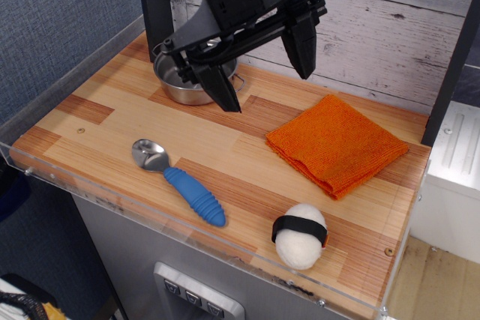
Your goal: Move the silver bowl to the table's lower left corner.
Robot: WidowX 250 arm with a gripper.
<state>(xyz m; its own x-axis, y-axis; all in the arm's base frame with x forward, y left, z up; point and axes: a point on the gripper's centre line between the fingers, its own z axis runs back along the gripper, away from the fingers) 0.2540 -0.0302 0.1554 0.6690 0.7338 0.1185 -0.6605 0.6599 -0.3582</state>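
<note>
The silver bowl (182, 86) sits at the far left of the wood-plank table (105, 121), near the back wall, partly hidden behind my gripper's left finger. My gripper (266, 84) hangs above the table's back middle, open wide and empty. Its left fingertip (227, 97) is just right of the bowl in the image, apparently above the wood; its right fingertip (303, 58) is farther right. The table's near left corner lies at the image's left edge, about halfway down.
A blue-handled metal spoon (180, 180) lies front left of centre. A folded orange cloth (336, 142) lies at the right. A white rice-ball toy with a black band (300, 234) sits near the front right. A clear acrylic rim (187, 234) runs along the edges.
</note>
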